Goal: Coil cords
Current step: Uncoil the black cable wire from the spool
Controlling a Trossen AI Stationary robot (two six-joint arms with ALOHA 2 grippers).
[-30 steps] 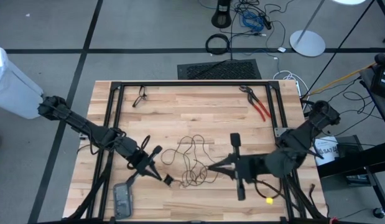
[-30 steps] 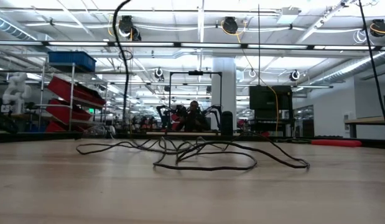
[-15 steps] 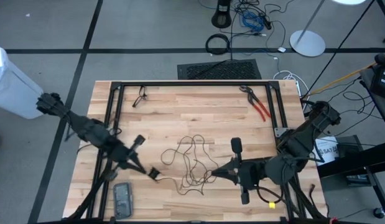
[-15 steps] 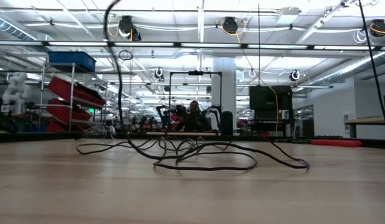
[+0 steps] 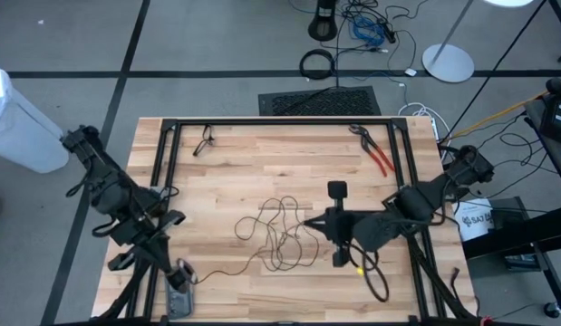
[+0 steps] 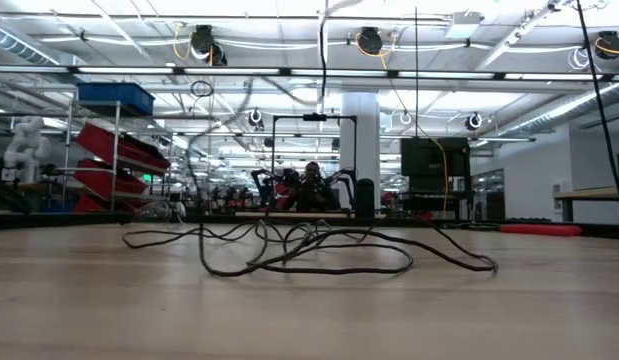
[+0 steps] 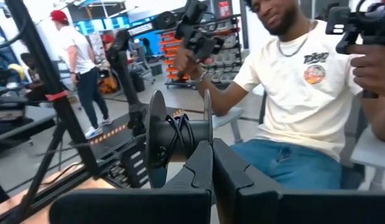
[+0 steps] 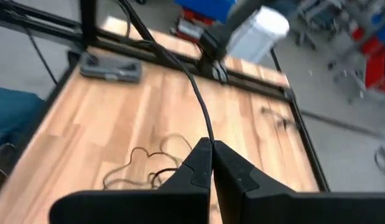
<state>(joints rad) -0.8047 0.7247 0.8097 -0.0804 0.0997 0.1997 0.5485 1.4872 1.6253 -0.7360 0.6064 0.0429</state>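
Note:
The thin black cord lies as a loose tangle on the middle of the wooden table, also seen in the low view. One strand runs from the tangle toward the near left corner, where my left gripper is shut on its spool, held level above the table. My right gripper is shut at the tangle's right side, slanting down. The cord's end piece does not show plainly. My left gripper holds a black spool at the tips of its two shut fingers; some of the cord is wound on it. The fingers are level and point toward the near edge. The strand behind it trails slack to the tangle. My right gripper pinches one strand of the cord at its fingertips, coming from the table's right side and slanting down. The strand leads away from the fingers toward the table's left. The rest of the tangle lies on the table.
Red-handled pliers lie at the far right, and a small black item at the far left. A grey flat object lies at the near left corner. Black frame rails border the table. A seated person shows beyond the near edge.
My left gripper has swung up and toward the near left corner, drawing its strand out of the tangle, which otherwise stayed in place. My right gripper has moved toward the far edge and tipped downward, still shut.

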